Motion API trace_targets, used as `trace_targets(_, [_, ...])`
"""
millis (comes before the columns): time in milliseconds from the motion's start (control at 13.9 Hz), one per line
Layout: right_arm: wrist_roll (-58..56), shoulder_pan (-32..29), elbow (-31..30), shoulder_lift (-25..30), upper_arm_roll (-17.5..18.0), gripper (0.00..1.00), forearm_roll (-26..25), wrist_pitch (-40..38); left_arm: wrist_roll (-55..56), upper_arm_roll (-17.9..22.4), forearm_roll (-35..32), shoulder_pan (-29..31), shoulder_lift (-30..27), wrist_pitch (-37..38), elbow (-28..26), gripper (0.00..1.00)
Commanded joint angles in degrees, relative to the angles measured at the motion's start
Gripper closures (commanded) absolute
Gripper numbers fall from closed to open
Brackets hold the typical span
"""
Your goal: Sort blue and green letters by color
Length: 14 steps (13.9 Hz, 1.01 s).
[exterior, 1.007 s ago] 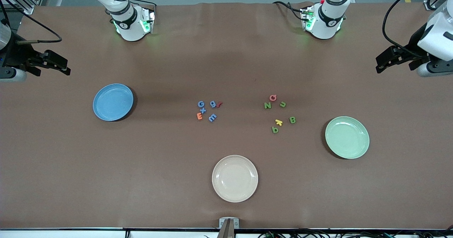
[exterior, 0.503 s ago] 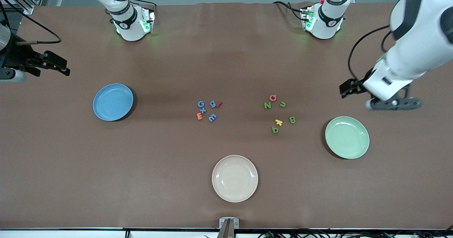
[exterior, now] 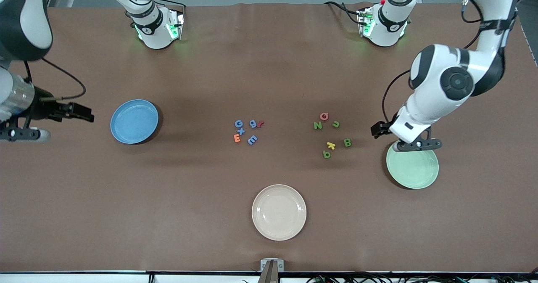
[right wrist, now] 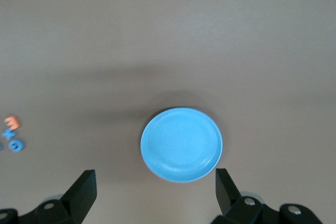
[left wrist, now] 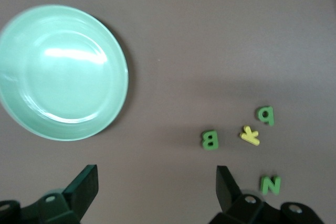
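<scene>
Four light blue letters, G (exterior: pixel 238 123), x (exterior: pixel 241 131), g (exterior: pixel 253 124) and E (exterior: pixel 252 140), lie mid-table. Four olive-green letters, N (exterior: pixel 317 125), u (exterior: pixel 336 124), B (exterior: pixel 347 142) and b (exterior: pixel 326 154), lie toward the left arm's end. My left gripper (exterior: pixel 378 130) is open and empty over the table between the B and the green plate (exterior: pixel 414 169). Its wrist view shows it (left wrist: pixel 156 174) with the B (left wrist: pixel 210 139), b (left wrist: pixel 265 115) and N (left wrist: pixel 271 184). My right gripper (exterior: pixel 82 115) is open and empty (right wrist: pixel 155 179) beside the blue plate (exterior: pixel 134 121).
An orange E (exterior: pixel 237 138) and a dark red letter (exterior: pixel 260 124) sit among the blue letters. A pink Q (exterior: pixel 324 116) and a yellow k (exterior: pixel 331 145) sit among the green ones. A cream plate (exterior: pixel 279 212) stands nearest the front camera.
The left arm swung in from the table's end and its gripper now hangs by the green plate. The right gripper shifted toward the blue plate. The letters have not moved.
</scene>
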State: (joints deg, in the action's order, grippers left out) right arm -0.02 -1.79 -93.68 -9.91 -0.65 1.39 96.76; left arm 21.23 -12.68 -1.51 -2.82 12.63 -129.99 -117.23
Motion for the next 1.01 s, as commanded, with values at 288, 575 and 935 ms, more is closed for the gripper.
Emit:
trace_targets(288, [5.82,5.65,-1.58,-3.80,0.74,0.00,4.57,6.32,9.18,-0.06,-0.16,-4.92,10.12,-12.57,-3.88,0.19])
trace_targets(575, [20.19,15.91,-10.44,-4.68,0.74,0.00,7.48,19.91,9.36,0.03,-1.13,-6.32,13.73,-13.35,-3.36,0.31])
trace_targets(935, [52.42,29.81,-12.05,-10.21,0.65,0.00,7.05,32.33,9.36,0.11,-1.13,-6.41,16.55,-14.68,-1.87,0.44])
